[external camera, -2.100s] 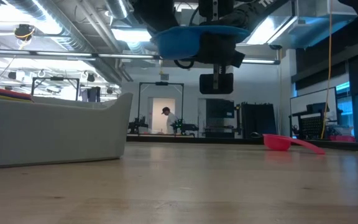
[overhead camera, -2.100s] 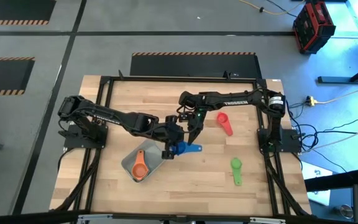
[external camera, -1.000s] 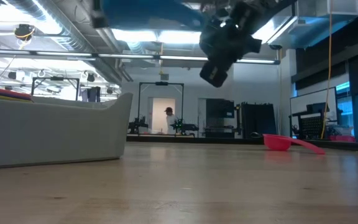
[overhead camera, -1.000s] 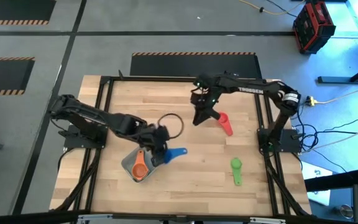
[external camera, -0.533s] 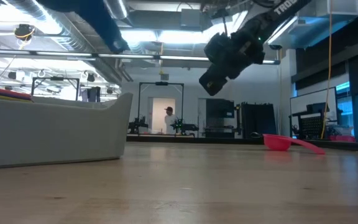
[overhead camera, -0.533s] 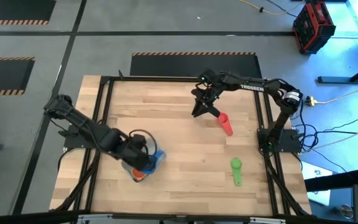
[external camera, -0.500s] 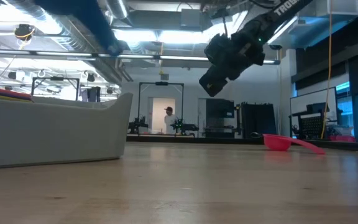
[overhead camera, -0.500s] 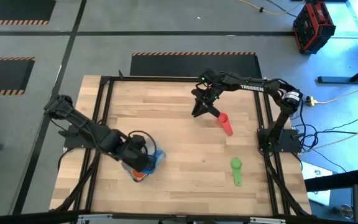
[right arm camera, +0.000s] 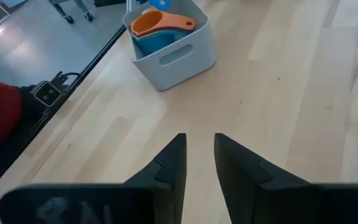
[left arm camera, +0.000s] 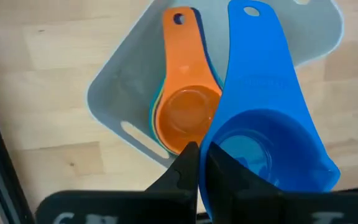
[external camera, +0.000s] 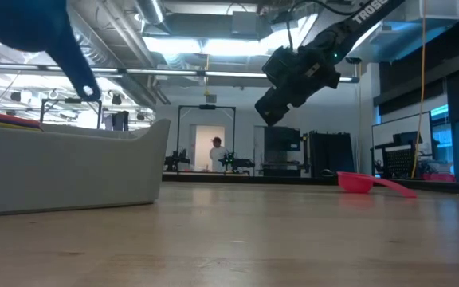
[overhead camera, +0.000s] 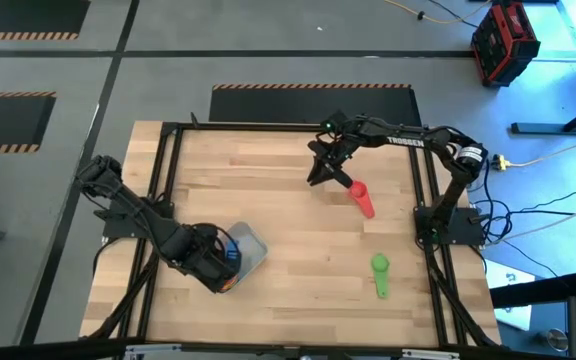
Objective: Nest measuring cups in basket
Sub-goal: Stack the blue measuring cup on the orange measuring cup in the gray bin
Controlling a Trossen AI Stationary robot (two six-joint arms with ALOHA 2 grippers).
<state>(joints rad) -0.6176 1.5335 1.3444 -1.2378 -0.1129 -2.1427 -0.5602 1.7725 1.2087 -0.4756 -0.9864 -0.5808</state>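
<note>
My left gripper (left arm camera: 202,165) is shut on the blue measuring cup (left arm camera: 260,124) and hovers over the pale grey-blue basket (overhead camera: 250,245), near the table's near-left part. Nested cups lie in the basket, a coral-orange one (left arm camera: 188,106) on top. The pink-red cup (overhead camera: 361,197) lies bowl-up on the wood right of centre. The green cup (overhead camera: 379,272) lies nearer the near-right corner. My right gripper (overhead camera: 315,180) hangs open in the air, just left of the pink-red cup. My left gripper pinches the blue cup's bowl wall at the rim (left arm camera: 205,149), on the side away from the handle, with one finger inside the bowl and one outside. The fingers come from above. The cup is lifted clear over the basket, and its handle (external camera: 82,76) slants downward.
The basket's handle slot (right arm camera: 174,55) faces the table's middle. Bare wood lies between the basket and the two loose cups. The black frame rails (overhead camera: 163,190) run along the table's sides. A person stands far off in the room (external camera: 216,147).
My left gripper has carried the blue cup toward the table's left and near edges, from beside the basket's right side to above it. The cup has turned about, so its handle no longer sticks out to the right. My right gripper has let go of the blue cup and drawn back toward the table's far side.
</note>
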